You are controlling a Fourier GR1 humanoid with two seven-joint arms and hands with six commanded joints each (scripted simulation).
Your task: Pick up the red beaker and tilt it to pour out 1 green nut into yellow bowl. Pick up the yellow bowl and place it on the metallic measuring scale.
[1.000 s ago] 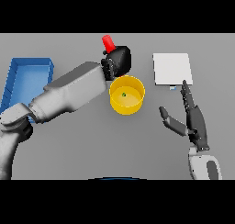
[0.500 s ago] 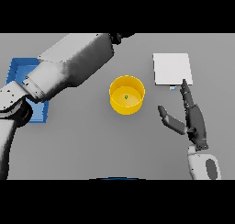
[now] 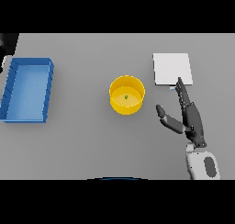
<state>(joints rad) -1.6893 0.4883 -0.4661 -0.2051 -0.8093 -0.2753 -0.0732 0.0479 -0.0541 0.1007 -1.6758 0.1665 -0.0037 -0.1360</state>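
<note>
Handling comes first here: the round yellow plastic-looking bowl (image 3: 127, 95) sits near the middle of the grey counter (image 3: 92, 140), upright, with one small green nut (image 3: 125, 98) lying on its floor, so the pour looks done and the bowl is the thing to lift. I judge it light and stiff, with smooth, straight walls that could slip in a loose hold; its load is a single tiny piece that could roll or bounce out if the bowl tips, so it should travel level. The best place to take hold appears to be the wall on the side facing the right hand (image 3: 189, 118), thumb on one side of the rim and fingers on the other, or a wrap around the outer wall low enough not to tilt it. That dark right hand hovers just right of the bowl, apart from it, fingers straight and spread, thumb pointing toward the bowl, holding nothing. Its fingertips reach the near edge of the flat, square, pale metallic measuring scale (image 3: 171, 68), which lies toward the counter's far right, near the bowl. A shallow blue rectangular tray (image 3: 11, 92) rests along the counter's left edge, well apart. The red beaker is not in view, though part of the dark left hand shows at the far left corner.
</note>
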